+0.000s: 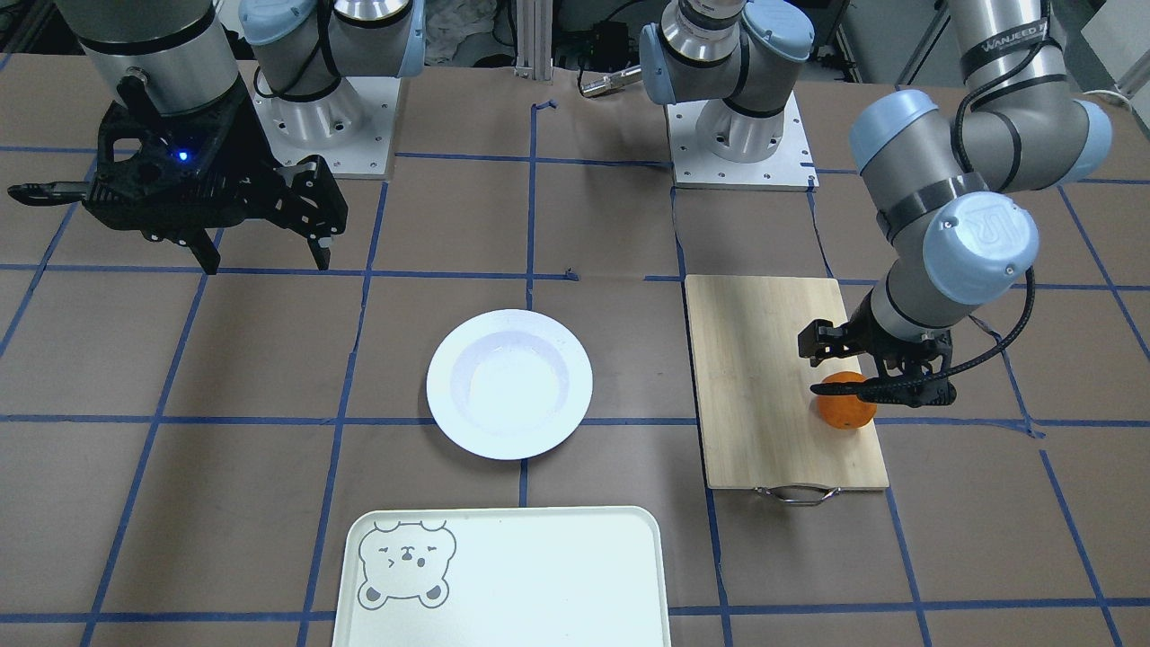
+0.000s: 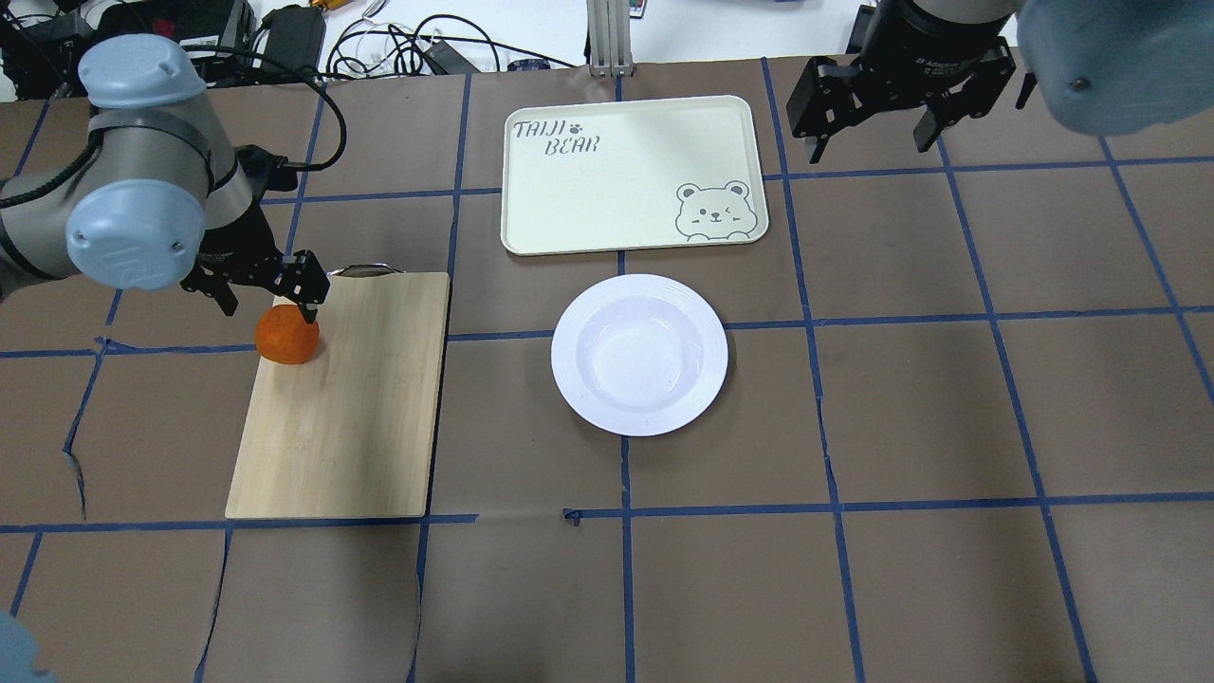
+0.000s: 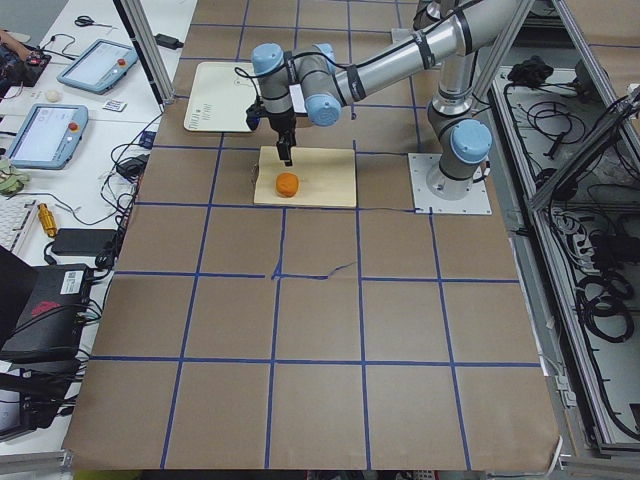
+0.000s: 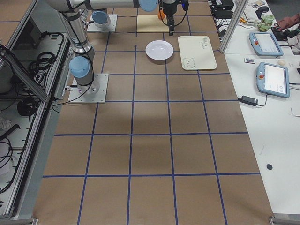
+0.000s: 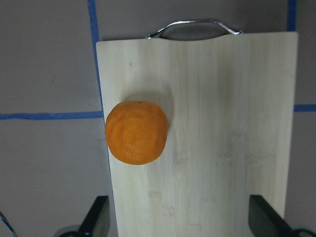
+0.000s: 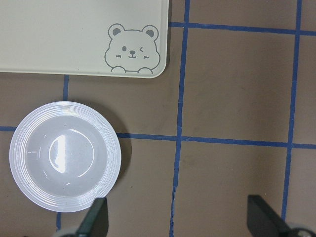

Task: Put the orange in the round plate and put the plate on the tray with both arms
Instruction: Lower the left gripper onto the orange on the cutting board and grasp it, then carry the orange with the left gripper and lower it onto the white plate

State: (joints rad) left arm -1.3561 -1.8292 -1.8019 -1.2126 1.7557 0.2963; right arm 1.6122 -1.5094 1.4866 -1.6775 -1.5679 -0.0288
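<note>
The orange [image 2: 286, 336] [image 1: 845, 406] [image 5: 137, 132] lies on the bamboo cutting board, at its long edge near the handle end. My left gripper [image 2: 267, 302] [image 5: 180, 219] hovers just above and beside it, open; in the left wrist view the fruit sits ahead of both fingertips and neither touches it. The empty white round plate [image 2: 572, 353] [image 1: 442, 386] [image 6: 18, 154] rests mid-table. Beyond it lies the pale tray [image 2: 616, 180] [image 1: 539, 575] [image 6: 74, 34] with a bear face. My right gripper [image 2: 868, 142] [image 1: 266, 261] hangs open and empty, high beside the tray's bear corner.
The cutting board [image 2: 351, 408] [image 1: 773, 386] [image 5: 222, 123] has a metal handle [image 5: 195, 25] at the end facing the tray side. Blue tape lines grid the brown table. Both arm bases [image 1: 323, 126] stand at the robot's edge. Cables lie past the tray's far side.
</note>
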